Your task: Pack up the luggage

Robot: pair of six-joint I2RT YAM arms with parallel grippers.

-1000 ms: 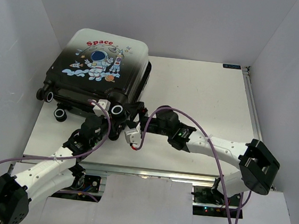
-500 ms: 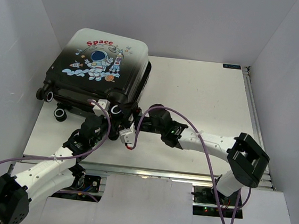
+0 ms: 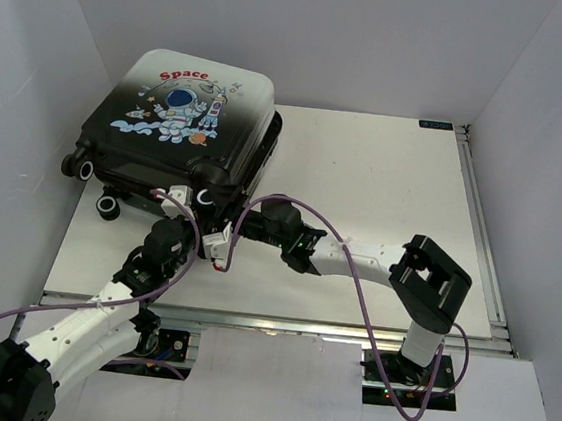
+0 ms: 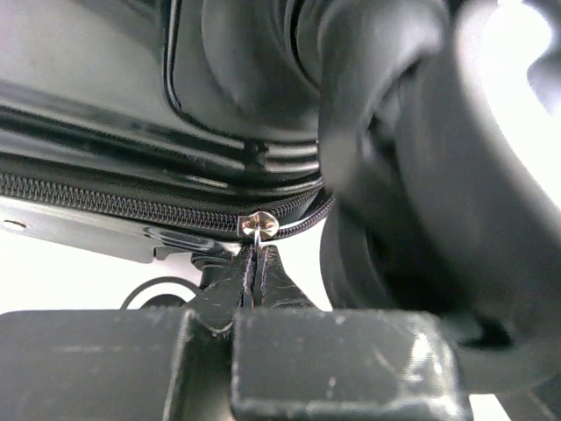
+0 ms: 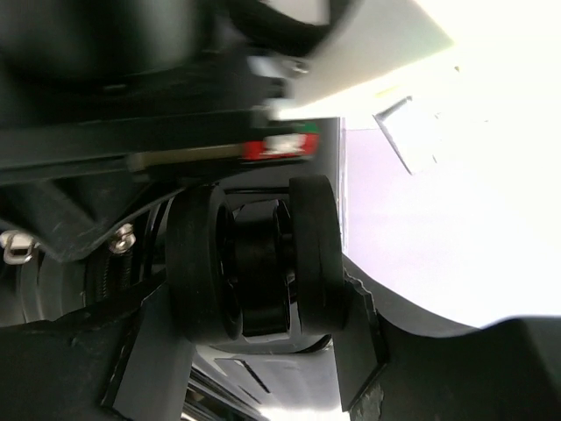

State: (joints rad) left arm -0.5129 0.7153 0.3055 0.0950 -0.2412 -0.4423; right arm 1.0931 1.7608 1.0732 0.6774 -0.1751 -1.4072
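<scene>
Pinched fully shut, the left gripper [image 4: 256, 256] had the small silver metal zipper pull [image 4: 260, 225] nipped between its fingertips, at the corner where the black zipper chain [image 4: 114, 205] bent. That grip looked meant for drawing the slider along the rim. Just beyond, the right gripper [image 5: 259, 298] was closed around a black twin caster wheel [image 5: 197, 263], a finger against each side, probably to brace the case against the zipper's drag. Both parts belonged to the small black-to-white hard-shell suitcase [image 3: 179, 129] with the astronaut print, which lay print-up at the far left of the white table [image 3: 395, 182], beside the left wall. Its lid was down, so the contents were hidden, and how much of the zipper was done up could not be told. A blurred dark wheel blocked the right of the left wrist view, and glare washed out much of the right one.
</scene>
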